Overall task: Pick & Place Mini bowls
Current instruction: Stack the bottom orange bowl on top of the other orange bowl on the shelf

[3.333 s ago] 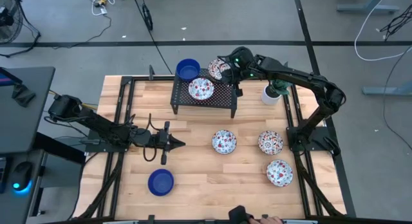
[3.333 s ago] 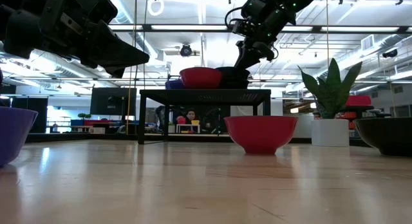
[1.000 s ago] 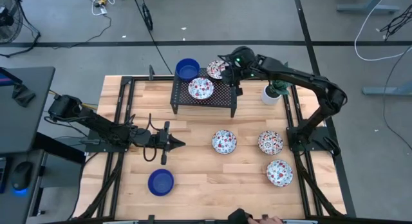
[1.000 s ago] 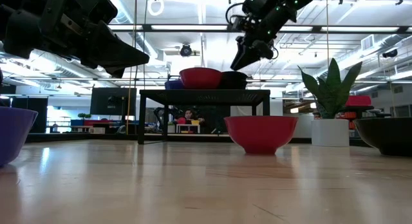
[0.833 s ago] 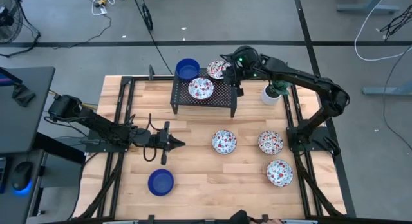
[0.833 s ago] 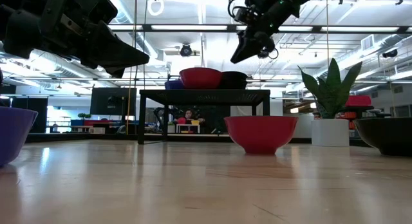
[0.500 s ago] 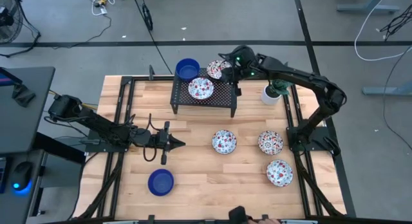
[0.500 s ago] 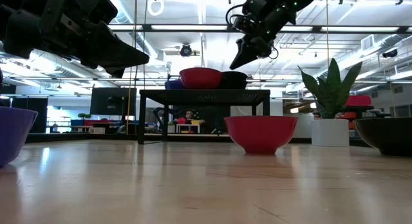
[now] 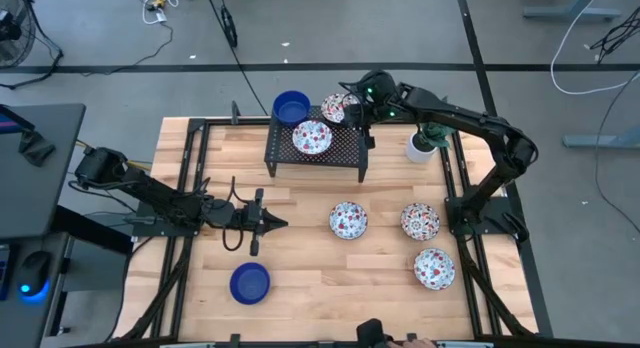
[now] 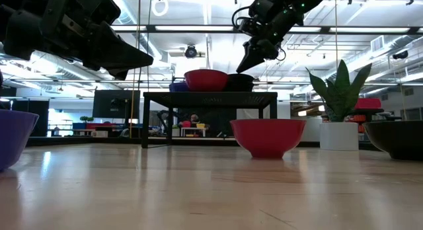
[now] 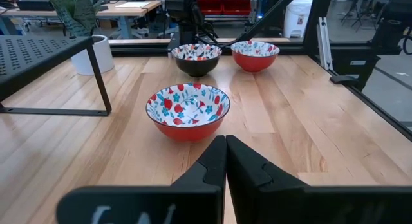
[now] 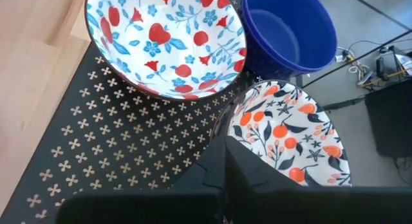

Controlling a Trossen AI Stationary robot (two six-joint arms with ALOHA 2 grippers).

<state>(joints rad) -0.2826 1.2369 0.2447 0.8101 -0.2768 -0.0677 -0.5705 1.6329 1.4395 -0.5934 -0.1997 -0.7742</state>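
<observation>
Bowls sit in two groups in the high view. On the black rack [image 9: 315,148] in the upper middle of the frame we see a blue bowl [image 9: 291,107] at its upper left corner, a floral bowl [image 9: 312,138] on its deck, and an orange-patterned bowl [image 9: 335,108] at its upper right edge. Lower right on the table [image 9: 310,278] lie three more floral bowls: one mid-frame [image 9: 348,220], one to its right [image 9: 420,221], and one below that [image 9: 434,268]. A second blue bowl [image 9: 250,283] rests alone at the lower left.

Our right gripper [image 9: 362,112] hangs over the rack's upper right corner, just beside the orange-patterned bowl. In the right wrist view its fingers [image 12: 212,169] meet with no gap and hold nothing; the orange-patterned bowl [image 12: 293,137] lies just past the tips, the floral bowl [image 12: 167,40] and blue bowl [image 12: 290,34] behind it. In the low view the gripper [image 10: 250,61] points down above the rack [image 10: 210,94], apart from the bowls there.

Our left gripper [image 9: 272,224] waits at the left middle of the high view, aimed toward the mid-frame floral bowl. In the left wrist view its fingers [image 11: 215,163] are pressed together, empty, with that floral bowl [image 11: 187,110] near ahead and two more behind it.

A white pot with a plant [image 9: 424,143] stands right of the rack.
</observation>
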